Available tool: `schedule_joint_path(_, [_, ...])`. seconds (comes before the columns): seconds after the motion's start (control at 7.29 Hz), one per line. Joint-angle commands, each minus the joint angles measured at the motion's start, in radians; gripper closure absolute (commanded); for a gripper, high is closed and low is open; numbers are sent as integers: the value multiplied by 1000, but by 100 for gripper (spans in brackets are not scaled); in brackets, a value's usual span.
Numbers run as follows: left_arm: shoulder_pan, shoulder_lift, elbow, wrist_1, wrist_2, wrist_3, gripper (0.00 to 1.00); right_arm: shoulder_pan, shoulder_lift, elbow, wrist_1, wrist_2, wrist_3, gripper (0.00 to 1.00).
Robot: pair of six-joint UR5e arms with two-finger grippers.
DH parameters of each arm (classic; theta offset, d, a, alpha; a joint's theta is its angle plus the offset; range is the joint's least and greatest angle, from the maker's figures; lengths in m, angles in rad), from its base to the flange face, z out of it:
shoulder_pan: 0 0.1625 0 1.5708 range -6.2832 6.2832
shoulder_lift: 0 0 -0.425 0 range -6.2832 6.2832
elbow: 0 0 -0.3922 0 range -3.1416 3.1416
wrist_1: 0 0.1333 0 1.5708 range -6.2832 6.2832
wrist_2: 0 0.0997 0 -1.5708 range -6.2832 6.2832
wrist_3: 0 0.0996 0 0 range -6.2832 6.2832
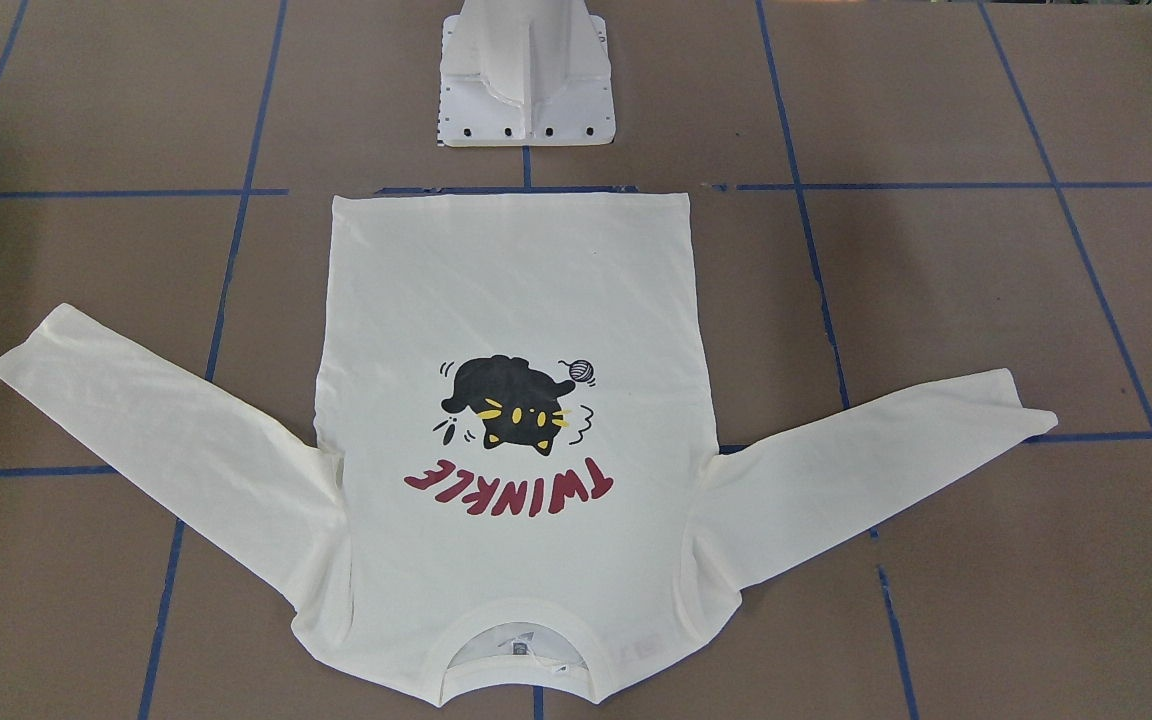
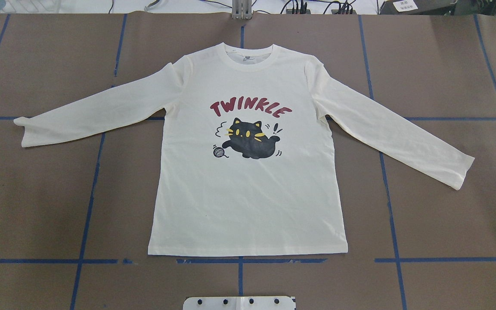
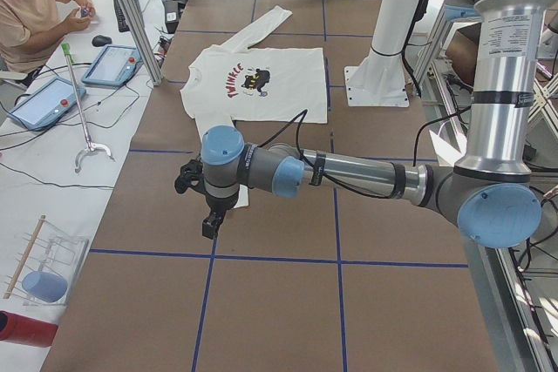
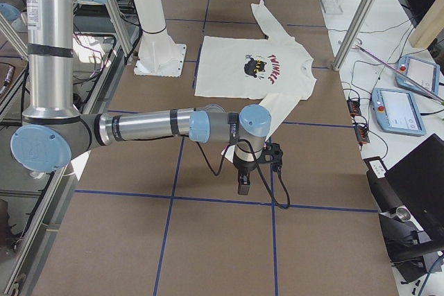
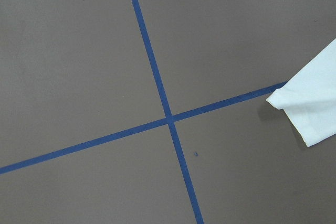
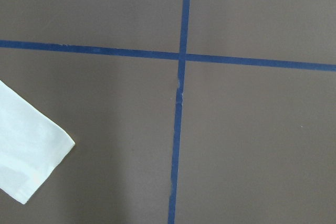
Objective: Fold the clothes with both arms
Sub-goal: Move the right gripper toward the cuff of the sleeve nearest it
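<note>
Overhead exterior, smooth cream T-shirt, spread flat

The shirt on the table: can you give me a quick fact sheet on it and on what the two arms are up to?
Garment: cream long-sleeved T-shirt, black cat print and red TWINKLE lettering facing up
Layout: flat on the table, both sleeves spread out, collar on the far side from the robot
Folds: none yet
Left arm: stretched out high over the table beside one cuff, off the shirt
Right arm: the same beside the other cuff
Jaws: too small to tell whether open or shut
</note>
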Motion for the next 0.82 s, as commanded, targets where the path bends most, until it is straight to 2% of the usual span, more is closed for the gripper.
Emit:
schedule_joint_path(0.0, [0, -12, 6, -182, 3, -2, 0, -16, 115, 0, 0, -3, 2, 0])
schedule_joint_path(0.14, [2, -26, 36, -332, 20, -5, 0, -16, 132, 27, 15, 0, 7, 0])
schedule_joint_path(0.27, [0, -30, 50, -446, 20, -8, 0, -16, 120, 27, 99, 1, 7, 0])
schedule_joint_path(0.41, [2, -41, 76, -464, 20, -51, 0, -16, 93, 10, 171, 30, 10, 0])
schedule_joint_path(0.55, [2, -44, 79, -476, 18, -79, 0, -16, 73, 18, 204, 121, -1, 0])
schedule_joint_path(0.69, [2, -44, 79, -478, 17, -80, 0, -43, 30, 35, 286, 145, 72, 0])
